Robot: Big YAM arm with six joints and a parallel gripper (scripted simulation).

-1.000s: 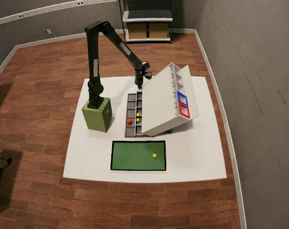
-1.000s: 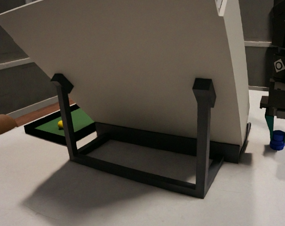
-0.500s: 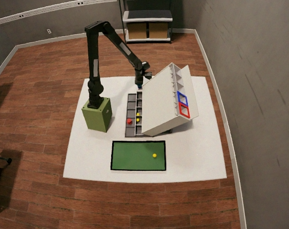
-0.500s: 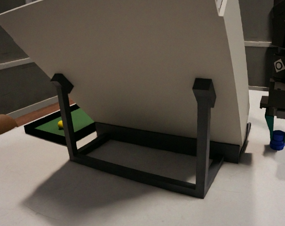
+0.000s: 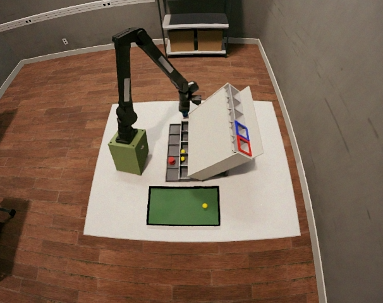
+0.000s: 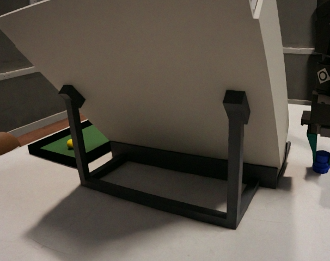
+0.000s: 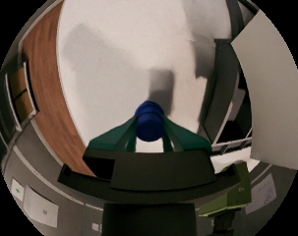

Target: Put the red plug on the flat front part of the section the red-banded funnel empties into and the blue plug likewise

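My gripper [image 5: 184, 112] [image 6: 322, 162] [image 7: 149, 119] is shut on the blue plug [image 5: 184, 112] [image 6: 321, 168] [image 7: 148, 120]. It holds the plug low, just beyond the far end of the dark grey section rack [image 5: 174, 139]. The red plug [image 5: 171, 160] stands on the flat front part of a section near the rack's near end. Two yellow marbles [image 5: 182, 151] [image 5: 182, 158] lie in sections beside it. The blue-banded funnel [image 5: 236, 125] and the red-banded funnel [image 5: 239, 141] sit at the top of the tilted white cover [image 5: 211, 137] [image 6: 159, 70]. The pipes are hidden behind the cover.
A green marble tray [image 5: 172, 205] [image 6: 90, 137] lies in front of the rack with one yellow marble [image 5: 204, 205] [image 6: 69, 143] in it. The arm's green base [image 5: 129, 154] stands left of the rack. Dark posts [image 6: 234, 157] prop up the cover from behind.
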